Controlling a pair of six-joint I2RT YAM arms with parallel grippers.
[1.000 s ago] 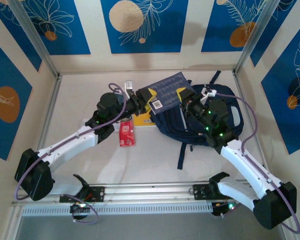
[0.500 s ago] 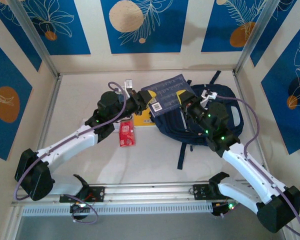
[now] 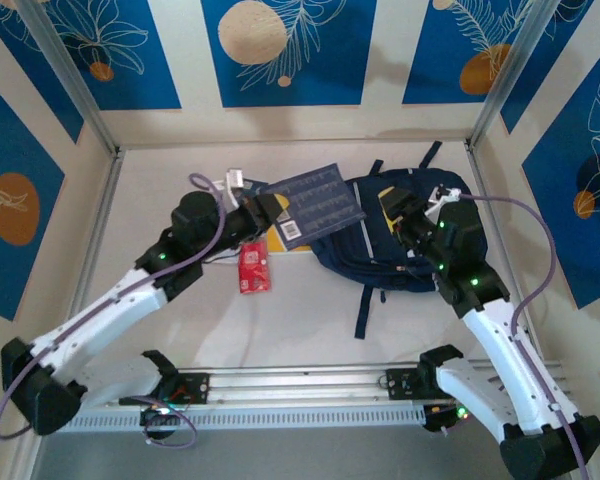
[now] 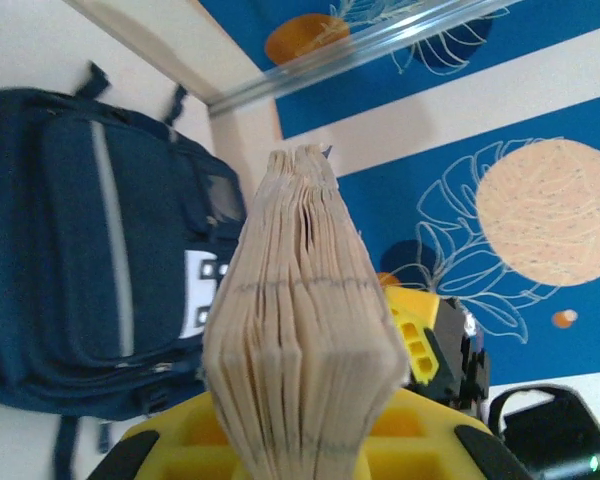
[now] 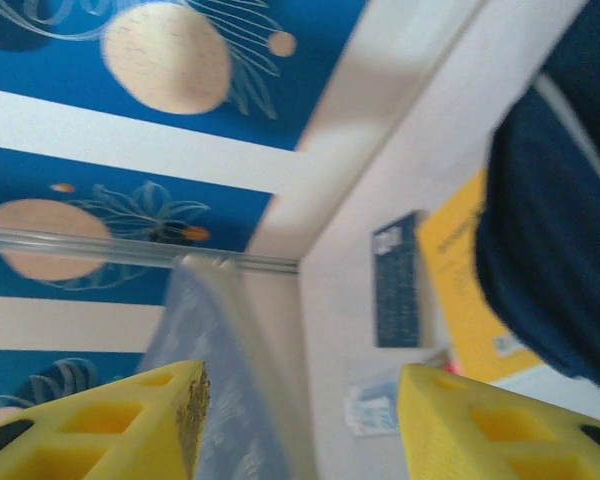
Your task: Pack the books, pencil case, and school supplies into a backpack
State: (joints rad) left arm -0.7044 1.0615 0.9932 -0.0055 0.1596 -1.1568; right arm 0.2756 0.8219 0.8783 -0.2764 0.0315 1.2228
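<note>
My left gripper is shut on a dark navy book, held above the table just left of the backpack. In the left wrist view the book's page edge stands clamped between my yellow fingers, with the backpack lying at the left. My right gripper hovers open over the backpack's top. Its yellow fingers stand wide apart, and the held book's blurred cover is beside the left one. A yellow-orange book and a red packet lie on the table.
A second navy book lies flat on the table by the yellow-orange book, with a pale blue-white packet nearby. A small white piece sits on my left wrist. Backpack straps trail toward the front. Walls enclose the table on three sides.
My left arm has swung left, carrying the navy book away from the backpack's opening. My right gripper has drawn back to the right, off the book.
</note>
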